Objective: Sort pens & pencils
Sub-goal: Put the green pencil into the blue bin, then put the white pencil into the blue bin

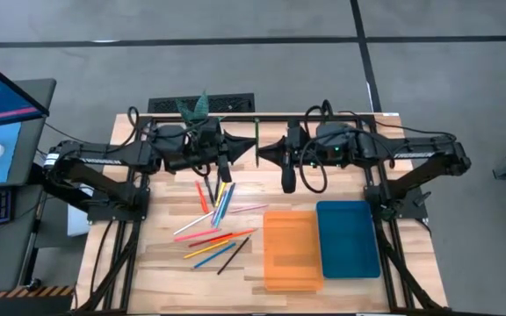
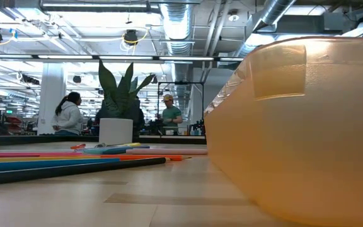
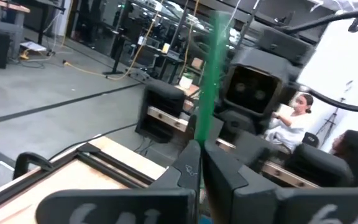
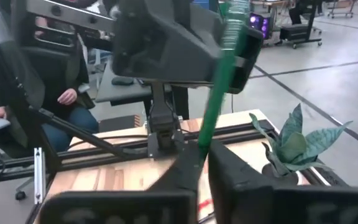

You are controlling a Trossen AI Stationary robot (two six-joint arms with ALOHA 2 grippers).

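Orange tray (image 2: 307,126) is filling the right side of the low view. Both grippers, left (image 1: 246,151) and right (image 1: 267,152), are meeting tip to tip above the table's far edge, fingers closed, pinching one green pen (image 1: 256,139); remaining pens (image 1: 216,224) are lying scattered left of the trays

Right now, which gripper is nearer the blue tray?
Right, narrowly. Right gripper and left gripper both grip the green pen at the table's back; the blue tray lies on the right gripper's side, nearer the front.
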